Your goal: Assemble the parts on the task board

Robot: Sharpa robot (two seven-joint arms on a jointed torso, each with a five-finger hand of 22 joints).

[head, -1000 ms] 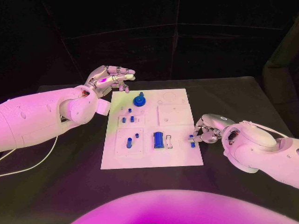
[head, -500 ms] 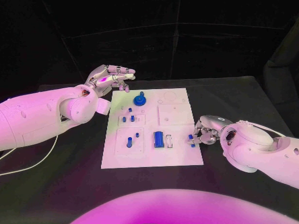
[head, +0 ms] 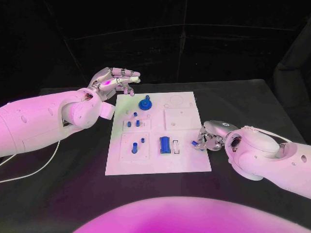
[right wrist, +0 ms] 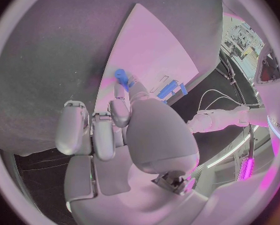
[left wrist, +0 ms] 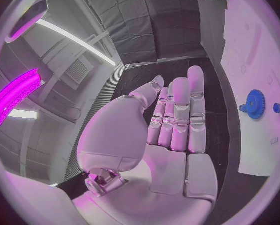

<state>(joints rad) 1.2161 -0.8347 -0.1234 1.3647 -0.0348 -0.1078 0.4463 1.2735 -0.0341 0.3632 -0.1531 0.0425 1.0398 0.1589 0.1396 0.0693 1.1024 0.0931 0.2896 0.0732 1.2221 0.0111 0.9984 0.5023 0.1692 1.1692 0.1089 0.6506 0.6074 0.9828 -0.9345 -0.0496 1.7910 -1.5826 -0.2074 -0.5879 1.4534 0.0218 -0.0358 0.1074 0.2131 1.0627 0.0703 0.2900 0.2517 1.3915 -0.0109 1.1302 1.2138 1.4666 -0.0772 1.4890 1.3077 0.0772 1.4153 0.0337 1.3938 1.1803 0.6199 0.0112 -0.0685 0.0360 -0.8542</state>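
Blue part pinched by right hand at right edge of white task board; left hand, spread and idle, beyond far-left corner. Risk: thin fingertip pinch, hence slipping or tilting before seating.

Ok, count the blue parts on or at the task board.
8 visible: gear at the task board's far end; three small pegs below it; a key-shaped piece and a small peg next to it; a block; one pinched in the right hand. Smaller ones may be hidden.
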